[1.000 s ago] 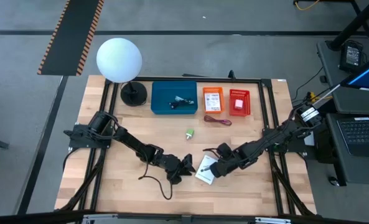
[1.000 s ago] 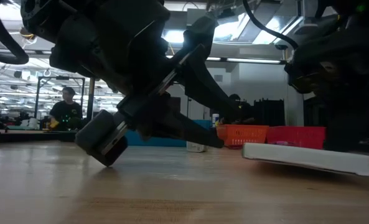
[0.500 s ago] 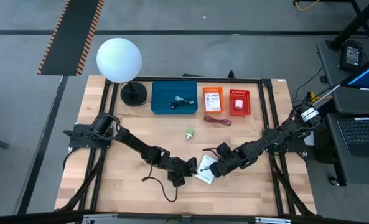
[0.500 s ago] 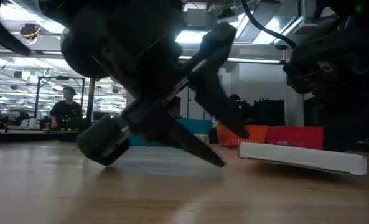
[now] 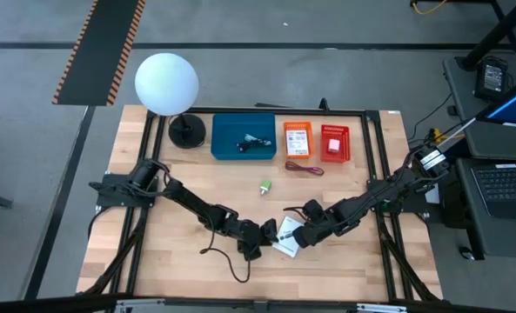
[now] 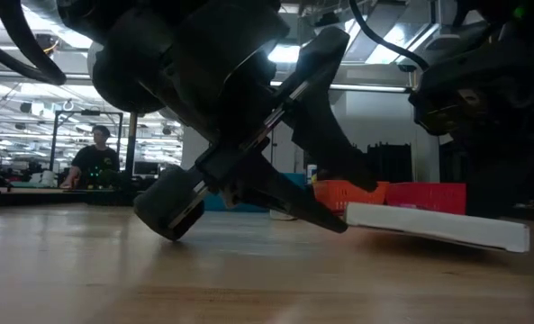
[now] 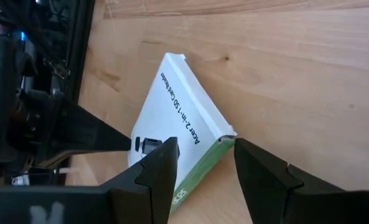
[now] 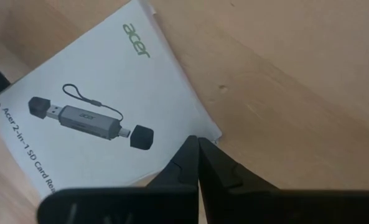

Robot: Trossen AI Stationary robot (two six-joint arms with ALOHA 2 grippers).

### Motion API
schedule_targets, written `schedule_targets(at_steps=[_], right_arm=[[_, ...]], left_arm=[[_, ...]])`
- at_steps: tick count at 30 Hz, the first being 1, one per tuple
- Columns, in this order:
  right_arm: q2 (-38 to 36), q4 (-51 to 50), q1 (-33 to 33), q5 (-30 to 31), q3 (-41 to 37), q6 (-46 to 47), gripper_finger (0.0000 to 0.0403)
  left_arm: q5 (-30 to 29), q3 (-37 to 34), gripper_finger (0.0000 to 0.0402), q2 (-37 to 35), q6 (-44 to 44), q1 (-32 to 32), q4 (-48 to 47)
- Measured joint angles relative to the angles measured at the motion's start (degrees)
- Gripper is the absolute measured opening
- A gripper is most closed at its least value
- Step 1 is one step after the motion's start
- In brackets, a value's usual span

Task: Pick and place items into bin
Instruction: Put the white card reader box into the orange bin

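Observation:
A white printed card box [image 5: 285,247] lies near the table's front middle, one end raised off the wood in the low view [image 6: 438,227]. My left gripper [image 7: 204,143] is open, slanting down from the left, one finger over and one beside the box's green-edged corner [image 7: 216,148]. My right gripper [image 8: 198,142] is shut, its tips on the box's printed face. A green lump [image 5: 265,186] and a red cord [image 5: 304,169] lie on the wood. The blue bin [image 5: 218,139] stands at the back. My left gripper has its fingers [image 7: 161,169] on either side of the box's corner; whether they touch it I cannot tell. My right gripper presses its shut fingertips [image 8: 187,158] down on the box's printed top face [image 8: 172,134], close to one edge, coming steeply from above. The box sits tilted, one end up.
An orange tray [image 5: 298,139] and a red tray [image 5: 334,143] stand right of the blue bin. A white globe lamp [image 5: 166,84] stands at the back left. A black cable [image 5: 227,259] curls on the wood near the front. A person [image 6: 95,162] shows far behind the table.
My left gripper has edged toward the table's right, up to the white box, and tipped further down; its lower finger now reaches the box's raised end. The box's raised end has risen slightly.

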Motion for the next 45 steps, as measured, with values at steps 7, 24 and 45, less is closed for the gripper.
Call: schedule_targets(at_steps=[7, 24, 45], right_arm=[[0.1, 1.2, 0.0, 0.1, -0.1, 0.0, 0.0000], [0.2, 1.7, 0.0, 0.1, 0.0, -0.1, 0.0000], [0.2, -18.9, 2.0, 9.8, 11.5, -12.5, 0.0000]], left_arm=[[1.1, -0.1, 0.0155, 0.2, -0.1, 0.3, 1.8], [5.5, -0.2, 0.0094, 0.4, -1.4, 2.1, 4.0], [-7.7, -0.2, 0.0004, 0.4, 0.0, 2.3, 4.9]])
